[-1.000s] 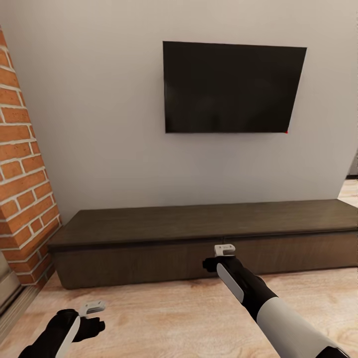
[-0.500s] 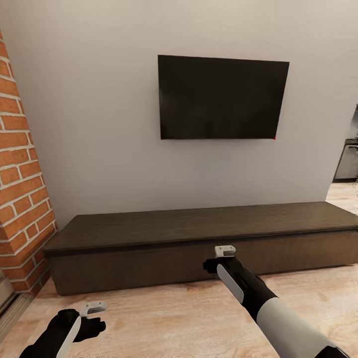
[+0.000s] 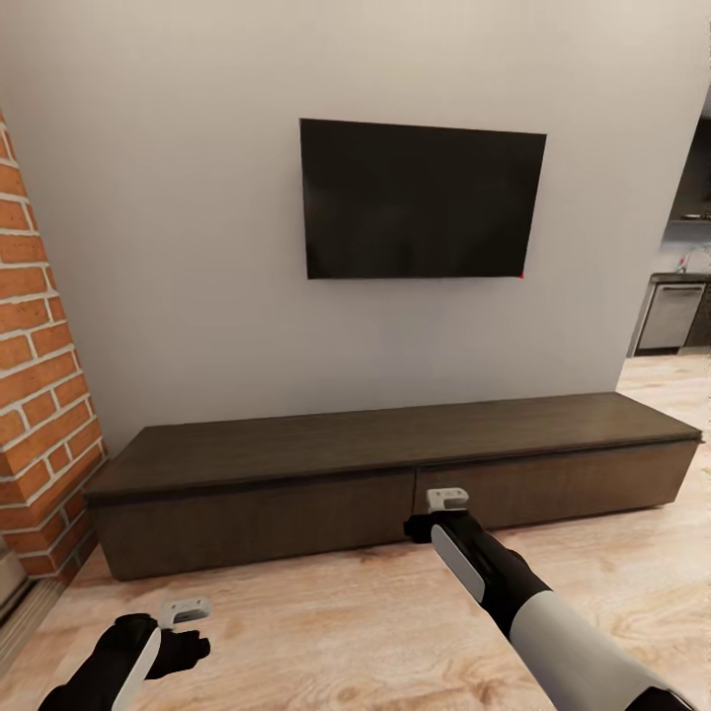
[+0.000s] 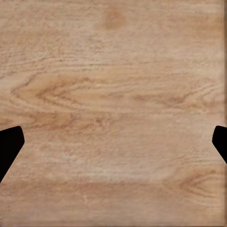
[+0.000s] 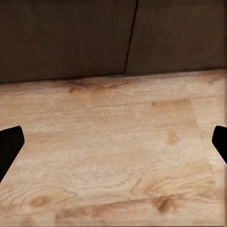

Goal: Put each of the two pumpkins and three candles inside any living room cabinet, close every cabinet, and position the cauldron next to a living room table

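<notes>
Head view: I face the cabinet point(image 3: 395, 474), the long low dark-brown unit against the pale wall under a wall-mounted black television point(image 3: 423, 200), a brick pillar point(image 3: 39, 375) at the left and a kitchen opening at the far right. Both flat fronts sit flush, so the cabinet reads as closed. My right gripper point(image 3: 446, 499) reaches forward and low, near the seam between the two fronts; my left gripper point(image 3: 185, 611) hangs low at the near left above the wooden floor point(image 3: 326, 612). I carry nothing in either.

Left wrist view: bare floorboards lie below, and the dark tips of my left fingers point(image 4: 9, 146) stand wide apart at the picture's edges, released around empty air.

Right wrist view: the cabinet's base meets the floor, the thin dark seam point(image 5: 131, 35) between its fronts running down to the boards. My right fingers point(image 5: 9, 146) are likewise spread, gripping nothing.

Judgement: with no pumpkin or candle in my hold and none on the cabinet top, I am between steps, either checking that the fronts are shut or about to go fetching. The next move calls for turning away to find those items or the cauldron, or, to open a front, for getting a fingertip on a handleless edge.
</notes>
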